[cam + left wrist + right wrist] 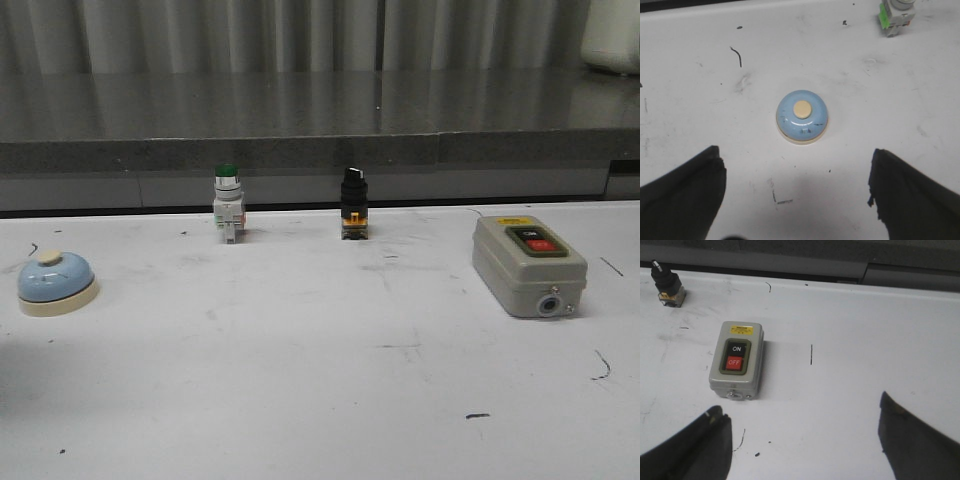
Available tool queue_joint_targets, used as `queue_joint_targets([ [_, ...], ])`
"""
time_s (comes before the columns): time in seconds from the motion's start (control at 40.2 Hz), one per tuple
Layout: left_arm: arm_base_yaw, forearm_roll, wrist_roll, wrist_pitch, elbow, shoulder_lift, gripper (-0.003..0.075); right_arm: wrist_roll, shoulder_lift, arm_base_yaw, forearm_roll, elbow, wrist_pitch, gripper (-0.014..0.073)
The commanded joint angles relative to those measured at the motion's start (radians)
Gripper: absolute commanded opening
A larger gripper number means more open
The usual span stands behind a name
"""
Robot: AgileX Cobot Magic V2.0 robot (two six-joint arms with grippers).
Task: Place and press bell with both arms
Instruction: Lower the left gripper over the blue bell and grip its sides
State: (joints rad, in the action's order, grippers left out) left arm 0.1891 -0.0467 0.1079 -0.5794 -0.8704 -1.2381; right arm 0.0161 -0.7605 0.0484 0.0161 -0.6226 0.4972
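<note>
White and scuffed, the counter (320, 400) runs under both arms with a grey ledge behind it. Left end effector (797, 192) hangs above the bell (802, 116), fingers spread wide and empty; the bell sits on the counter ahead of the fingertips and roughly centred between them, touching neither. Right end effector (802, 440) is likewise spread and empty, with the grey box (736, 366) ahead of it and off toward one finger, well apart from the bell.

Likely trouble, as I judge it: the dome is smooth and rounded, so fingers closing high on it could slide up and squirt it out; gripping low at the cream base looks safer. An off-centre descent could knock the bell sideways. The green button (896, 15) beyond the bell could be bumped on the carry. The right arm, facing the grey box, could press its ON/OFF buttons instead of the bell's
</note>
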Motion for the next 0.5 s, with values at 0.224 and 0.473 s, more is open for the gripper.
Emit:
queue_joint_targets([
  [0.224, 0.007, 0.008, 0.005, 0.033, -0.189, -0.274, 0.0568, -0.007, 0.000, -0.006, 0.011, -0.034, -0.073, 0.0612],
  [0.473, 0.007, 0.008, 0.005, 0.037, -0.258, -0.441, 0.0568, -0.007, 0.000, -0.006, 0.011, -0.034, -0.073, 0.0612],
])
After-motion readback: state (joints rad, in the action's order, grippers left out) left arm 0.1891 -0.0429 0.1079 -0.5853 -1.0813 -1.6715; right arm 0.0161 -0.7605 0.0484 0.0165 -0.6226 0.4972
